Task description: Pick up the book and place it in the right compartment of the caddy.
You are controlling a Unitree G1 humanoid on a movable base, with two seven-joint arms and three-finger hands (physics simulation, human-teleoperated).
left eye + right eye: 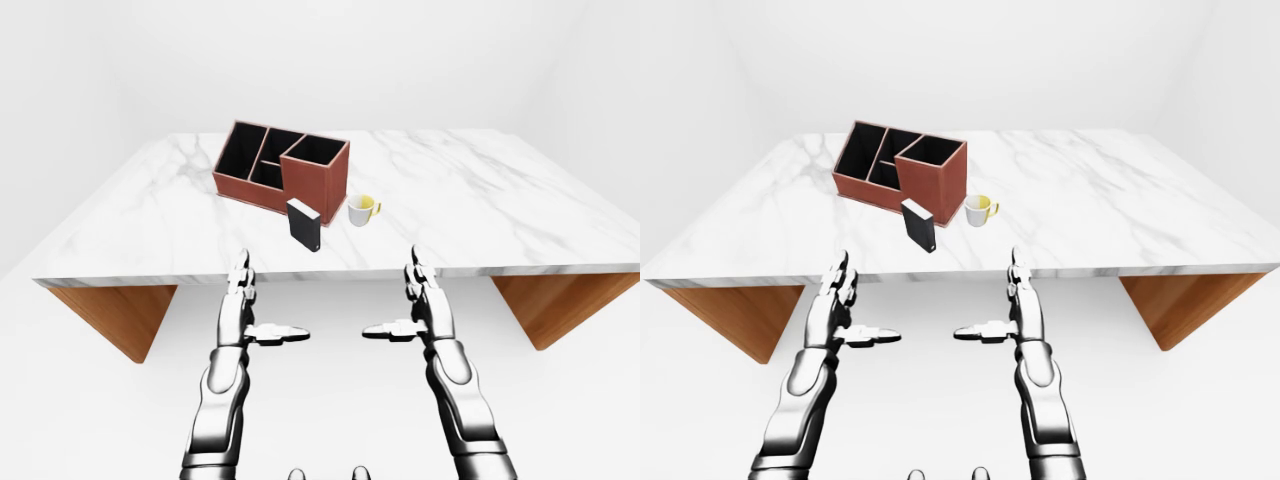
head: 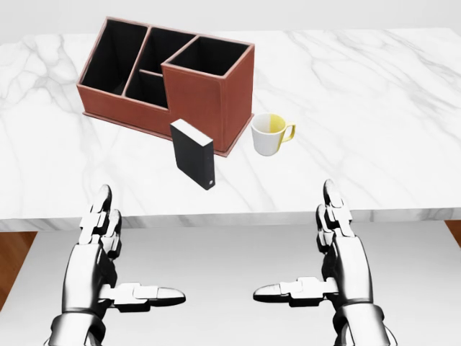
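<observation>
A small black book [image 2: 193,153] stands upright on the marble table [image 2: 374,108], just below the brown caddy [image 2: 202,97] in the head view. The caddy has several open, dark compartments; its tall right one [image 2: 206,58] is nearest the book. My left hand [image 2: 119,270] and right hand [image 2: 317,268] hover below the table's near edge, both open with fingers straight and thumbs pointing inward. Neither hand touches anything, and both are well short of the book.
A white mug with a yellow inside [image 2: 269,134] stands right of the caddy and close to the book. The table rests on wooden legs [image 1: 120,315] at both sides. White floor and walls surround it.
</observation>
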